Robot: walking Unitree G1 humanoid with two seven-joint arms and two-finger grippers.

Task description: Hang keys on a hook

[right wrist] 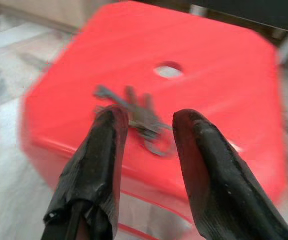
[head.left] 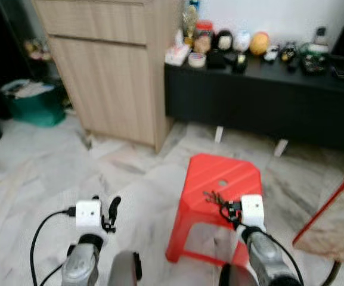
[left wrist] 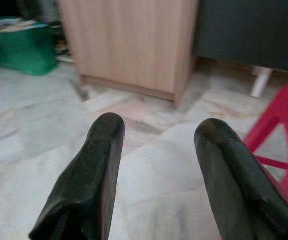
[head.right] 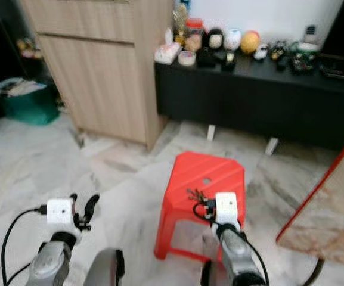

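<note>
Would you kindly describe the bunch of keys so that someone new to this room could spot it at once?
Find the red plastic stool on the marble floor in front of the long black cabinet. The keys lie on its seat, near the front edge, with the right gripper open around them. They are the one dark metal tangle on that red seat.

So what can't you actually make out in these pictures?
- Keys on the red stool: right wrist view is blurred; how many keys is unclear.
- Right gripper: whether its fingers touch the keys is unclear.
- Small items on the black cabinet: too small and blurred in the eye views to identify.
- Hook: cannot be made out.
</note>
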